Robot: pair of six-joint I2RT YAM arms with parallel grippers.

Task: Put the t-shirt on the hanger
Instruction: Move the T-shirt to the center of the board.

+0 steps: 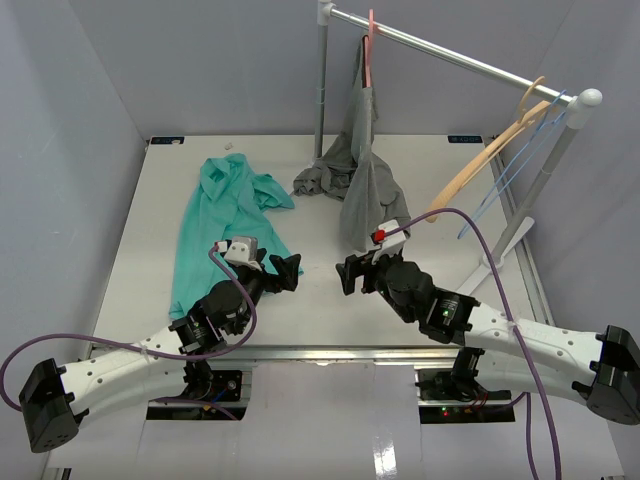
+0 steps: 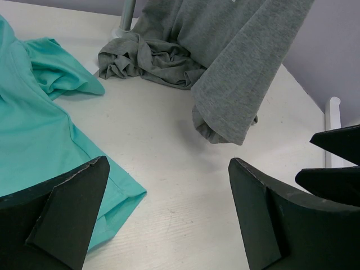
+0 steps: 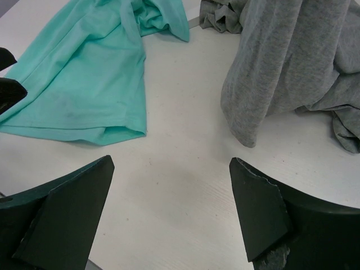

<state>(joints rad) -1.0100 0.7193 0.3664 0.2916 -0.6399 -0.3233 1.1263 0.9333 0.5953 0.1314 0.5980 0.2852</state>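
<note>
We are extending both arms inward from our bases: the left gripper (image 1: 292,272) and the right gripper (image 1: 345,275) are pointing toward each other, near but apart, each with jaws spread wide.

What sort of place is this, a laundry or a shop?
Probably a robotics test booth, not a shop: a left arm and right arm bolted to a white table, a small clothes rail, a teal t-shirt lying loose.

Left arm (image 1: 110,372), right arm (image 1: 535,342) – white link shells, black joint housings, blocky black end caps. Left pincer (image 1: 291,272), right pincer (image 1: 346,277) – matte black, wedge-shaped fingers (image 2: 67,216), edges chipped. Purple cable (image 1: 452,211) loops off each wrist. Left wrist camera box (image 1: 241,247) white; right one bears red tab (image 1: 379,236).
</note>
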